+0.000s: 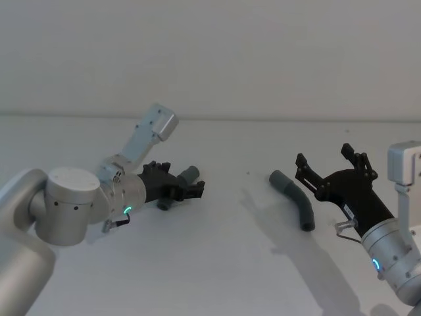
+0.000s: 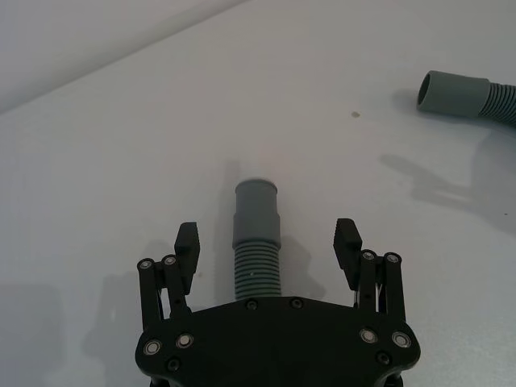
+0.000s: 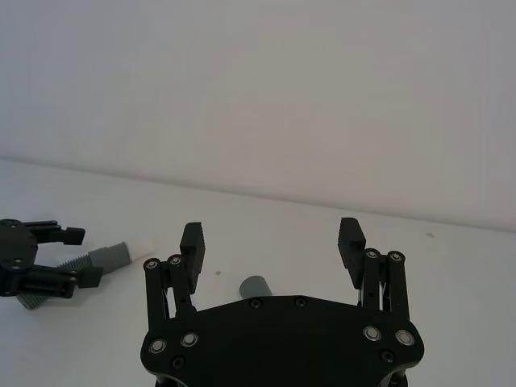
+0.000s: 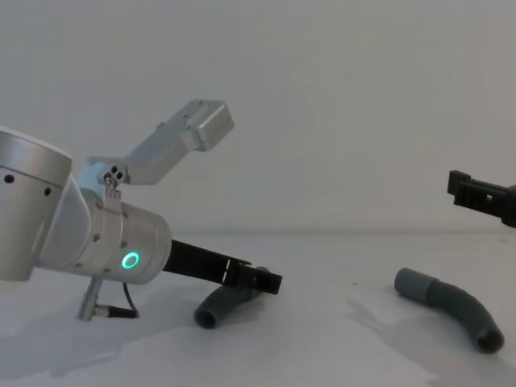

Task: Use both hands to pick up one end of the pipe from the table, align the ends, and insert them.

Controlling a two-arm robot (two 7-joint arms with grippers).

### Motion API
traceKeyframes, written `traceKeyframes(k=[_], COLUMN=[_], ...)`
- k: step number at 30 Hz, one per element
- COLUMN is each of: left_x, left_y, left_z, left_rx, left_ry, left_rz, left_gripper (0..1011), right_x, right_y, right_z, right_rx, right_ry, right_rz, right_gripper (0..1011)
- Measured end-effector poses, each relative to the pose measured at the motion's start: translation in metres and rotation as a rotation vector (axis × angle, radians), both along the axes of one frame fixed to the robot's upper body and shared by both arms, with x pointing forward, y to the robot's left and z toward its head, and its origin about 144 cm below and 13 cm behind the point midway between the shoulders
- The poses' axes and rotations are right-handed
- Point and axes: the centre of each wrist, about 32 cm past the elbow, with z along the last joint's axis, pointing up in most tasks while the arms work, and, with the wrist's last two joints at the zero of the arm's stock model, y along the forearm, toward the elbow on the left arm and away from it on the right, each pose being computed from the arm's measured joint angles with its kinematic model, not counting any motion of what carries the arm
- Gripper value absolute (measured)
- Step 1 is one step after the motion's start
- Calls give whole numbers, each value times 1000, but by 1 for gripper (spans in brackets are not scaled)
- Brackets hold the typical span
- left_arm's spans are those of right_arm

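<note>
We are losing much of the left pipe piece (image 4: 219,306) under the left tool (image 2: 267,237). From the left wrist its ribbed body is running out of sight beneath the black palm, and just its cuff (image 2: 256,206) and a few ribs are showing. The tool's two fingers are standing wide apart on either side of that piece, gripping nothing. We are not able to tell whether their tips are touching the counter (image 1: 217,270).

The right pipe piece (image 1: 297,201) is lying curved and uncovered on the counter, and we are taking it as our landmark. The left piece is lying well apart from it, on the robot's left. The right tool (image 3: 270,239) is hanging just beside it on the robot's right, raised off the counter, with its fingers spread wide and empty. From the right wrist only one end of the landmark piece is peeping over the palm. In the chest view the frame edge is cutting that tool down to one finger. From the left wrist the edge is cropping the landmark piece too.

The counter is showing plain matte white, with one small dark speck (image 1: 248,174) between the two pieces, nearer the landmark. Behind it a bare pale wall (image 1: 210,52) is rising.

We are counting two pipe pieces, two tools with two fingers each, and two glowing rings (image 4: 129,260), one on each arm.
</note>
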Motion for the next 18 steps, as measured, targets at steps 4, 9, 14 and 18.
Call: traceKeyframes(k=[4,9,14,18], left_x=[3,7,10,11], left_y=[0,0,0,0], left_z=[-1,-1,-3,-3], left_rx=[0,4,10,15], left_ry=[9,20,31,36], left_rz=[-5,-15,-24,-31], left_gripper=[1001,1001,1001,1001], right_x=[0,0,0,0], right_y=[0,0,0,0], right_z=[0,0,0,0], right_rx=[0,0,0,0], right_ry=[0,0,0,0], right_rz=[0,0,0,0], right_gripper=[1002,1002,1002,1002])
